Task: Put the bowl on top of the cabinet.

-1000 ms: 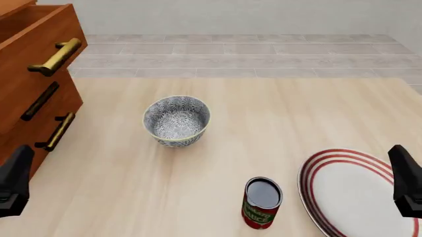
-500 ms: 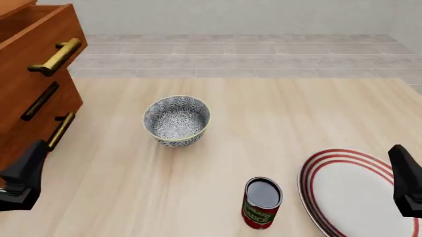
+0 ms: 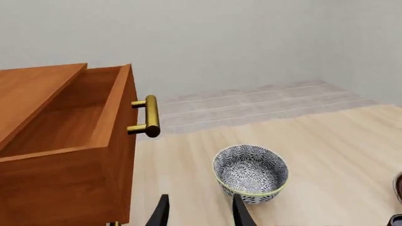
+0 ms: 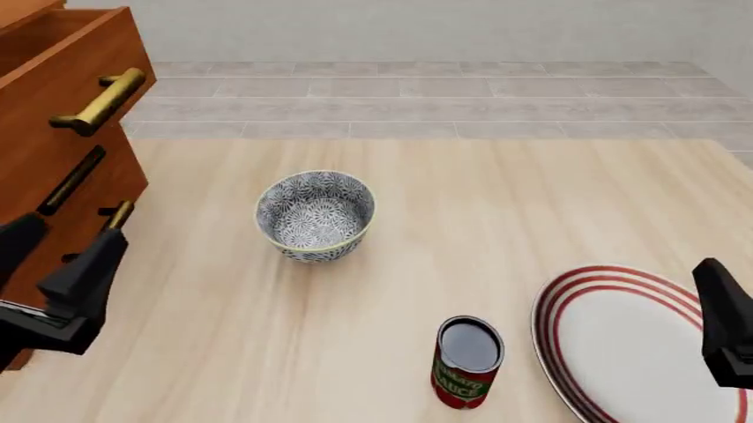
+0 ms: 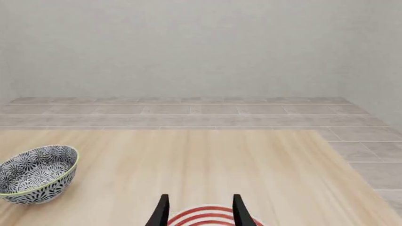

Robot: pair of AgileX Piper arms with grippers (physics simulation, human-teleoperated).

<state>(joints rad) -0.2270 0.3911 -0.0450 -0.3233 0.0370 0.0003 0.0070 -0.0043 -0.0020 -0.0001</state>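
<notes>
Two grippers in view. Left gripper [image 4: 53,269]: fingers spread apart, nothing between them, raised above the table [image 4: 495,203] just in front of the cabinet [image 4: 53,132]. Right gripper [image 5: 197,212]: fingers likewise parted and empty, poised over the near edge of the plate [image 4: 641,339].

One bowl [image 4: 316,214], upright on the table, ahead of and to the right of the left gripper, clear of its fingers; far to the left of the right gripper. It does not touch the cabinet.

One cabinet, to the left of the left gripper. Top drawer stands pulled open, its interior visible in the left wrist view. Three bar handles counted in the front view: two brass, one dark between them.

One plate, red-ringed, under the right gripper. One can [image 4: 467,361], upright, open-topped, just left of the plate, apart from the bowl.
</notes>
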